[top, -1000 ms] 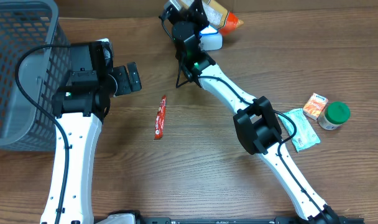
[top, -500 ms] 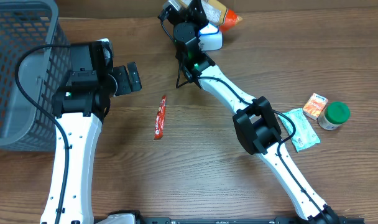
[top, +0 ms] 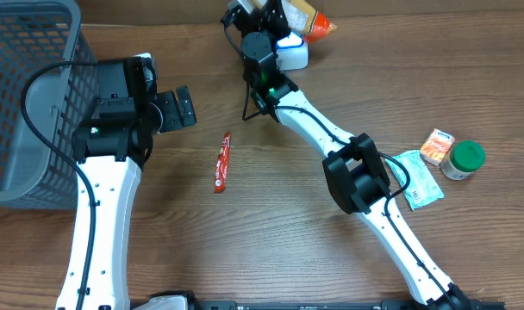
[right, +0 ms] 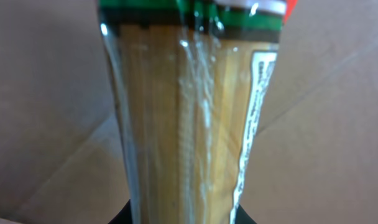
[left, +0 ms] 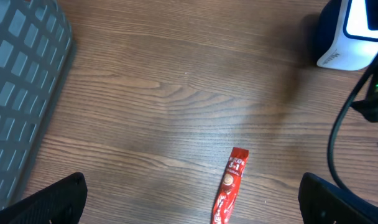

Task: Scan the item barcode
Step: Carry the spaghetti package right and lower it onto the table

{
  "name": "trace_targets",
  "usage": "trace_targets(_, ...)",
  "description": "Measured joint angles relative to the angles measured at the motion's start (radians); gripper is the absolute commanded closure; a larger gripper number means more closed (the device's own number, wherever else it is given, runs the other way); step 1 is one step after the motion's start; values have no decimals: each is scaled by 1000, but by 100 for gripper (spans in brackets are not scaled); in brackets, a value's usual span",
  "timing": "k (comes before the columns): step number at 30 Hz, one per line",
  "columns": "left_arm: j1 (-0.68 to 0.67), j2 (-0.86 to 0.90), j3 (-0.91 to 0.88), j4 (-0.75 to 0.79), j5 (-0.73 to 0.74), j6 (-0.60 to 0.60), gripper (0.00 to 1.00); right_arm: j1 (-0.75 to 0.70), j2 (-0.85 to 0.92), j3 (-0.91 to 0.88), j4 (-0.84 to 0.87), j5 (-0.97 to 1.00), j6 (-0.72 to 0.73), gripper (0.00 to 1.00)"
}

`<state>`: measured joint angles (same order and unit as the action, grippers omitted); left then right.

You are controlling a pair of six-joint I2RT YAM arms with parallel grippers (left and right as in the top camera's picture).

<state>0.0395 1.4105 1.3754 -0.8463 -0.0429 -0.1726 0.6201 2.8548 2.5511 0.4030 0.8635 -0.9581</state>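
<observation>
Nothing has shifted: my right gripper [top: 264,12] stays clamped on the spaghetti packet [right: 183,124] beside the scanner [top: 293,55] at the far edge of the desk [top: 245,250]. My left gripper [top: 183,108] hangs wide open near the red sachet [left: 231,186], with bare desk around it.

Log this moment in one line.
step: scan barcode | right claw: shut on pasta pack, beside scanner | left claw: open, empty | sachet: loose on table
</observation>
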Motion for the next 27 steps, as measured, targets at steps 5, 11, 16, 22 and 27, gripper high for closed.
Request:
trace_targets(5, 0, 0, 0, 1, 0, 0, 0, 0, -82, -3, -240, 33, 72, 97)
trace_targets(11, 0, 0, 0, -1, 0, 0, 0, 0, -304, -12, -858, 14, 323, 97)
trace_targets(16, 0, 0, 0, 0, 0, 0, 0, -3, -547, -8, -1434, -33, 669, 96)
trace_targets(22, 0, 0, 0, 0, 0, 0, 0, -69, -713, 12, -2016, -338, 1060, 96)
trace_targets(27, 0, 0, 0, 0, 0, 0, 0, -179, -702, -151, -2087, -585, 1216, 96)
